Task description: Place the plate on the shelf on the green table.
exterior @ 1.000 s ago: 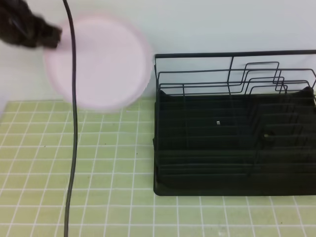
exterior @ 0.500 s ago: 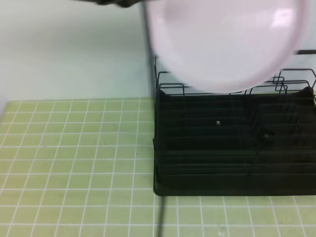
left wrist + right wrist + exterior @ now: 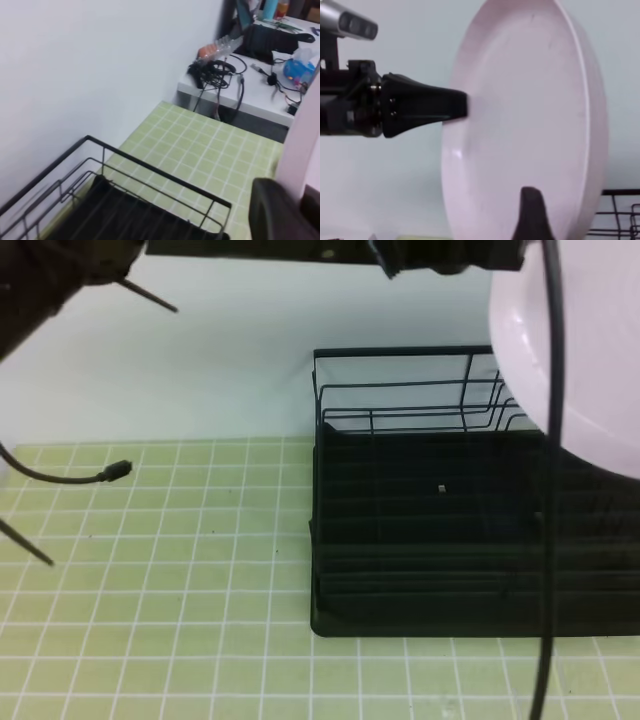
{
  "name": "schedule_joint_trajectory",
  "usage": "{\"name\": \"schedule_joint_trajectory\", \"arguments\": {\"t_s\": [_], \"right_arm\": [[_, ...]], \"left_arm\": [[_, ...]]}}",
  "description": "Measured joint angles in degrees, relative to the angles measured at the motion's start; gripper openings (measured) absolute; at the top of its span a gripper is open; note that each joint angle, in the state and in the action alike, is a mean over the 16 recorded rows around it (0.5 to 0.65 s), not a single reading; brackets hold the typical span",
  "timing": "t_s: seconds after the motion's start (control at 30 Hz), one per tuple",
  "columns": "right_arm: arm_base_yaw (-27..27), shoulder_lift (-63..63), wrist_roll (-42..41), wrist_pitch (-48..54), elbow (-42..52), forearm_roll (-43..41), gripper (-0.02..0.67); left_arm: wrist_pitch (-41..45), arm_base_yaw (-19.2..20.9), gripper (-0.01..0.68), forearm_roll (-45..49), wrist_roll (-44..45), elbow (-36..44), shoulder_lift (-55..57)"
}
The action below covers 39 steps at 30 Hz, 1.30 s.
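The green desk (image 3: 180, 570) lies nearest, its tiles bare ahead of the shelf (image 3: 440, 540), which stands toward the right. Above the shelf's right end the plate (image 3: 590, 360) hangs in the air, tilted on edge. The left claw (image 3: 462, 105) pinches its rim from the left; the right claw (image 3: 532, 215) shows one finger at the lower rim, closure undetermined. The plate looks light, rigid and smooth, so probably slippery: grip at the rim and keep it upright for the dividers.

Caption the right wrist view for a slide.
Left hand grips the upright, round pale pink plate by its rim, with the black wire rack at lower right.
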Motion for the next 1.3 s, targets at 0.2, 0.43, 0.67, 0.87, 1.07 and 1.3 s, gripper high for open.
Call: {"name": "schedule_joint_trajectory", "arguments": {"t_s": [0.2,0.43,0.67,0.87,1.07,1.3], "right_arm": [[0.0,2.3,-0.03,-0.01,0.0,3.23,0.418],[0.0,4.68,-2.35,-0.49,0.0,9.25,0.205],[0.0,6.06,-10.41,-0.27,0.0,18.32,0.023],[0.0,7.06,-21.54,-1.8,-0.18,24.97,-0.004],[0.0,10.14,-34.19,-5.13,-1.88,26.89,-0.004],[0.0,19.56,-46.84,-7.47,-7.92,19.27,-0.004]], "left_arm": [[-0.38,-1.71,0.003,-1.12,-0.1,0.0,0.4],[0.32,-2.06,0.008,-2.6,-0.27,0.0,0.71],[2.63,-2.06,0.118,-3.4,-0.39,0.0,1.15],[5.06,-2.06,0.321,-3.6,-0.22,0.0,1.36],[7.41,-2.04,0.508,-1.41,0.13,0.0,0.26],[9.81,-1.88,0.49,6.92,-2.0,0.0,-3.56]]}}
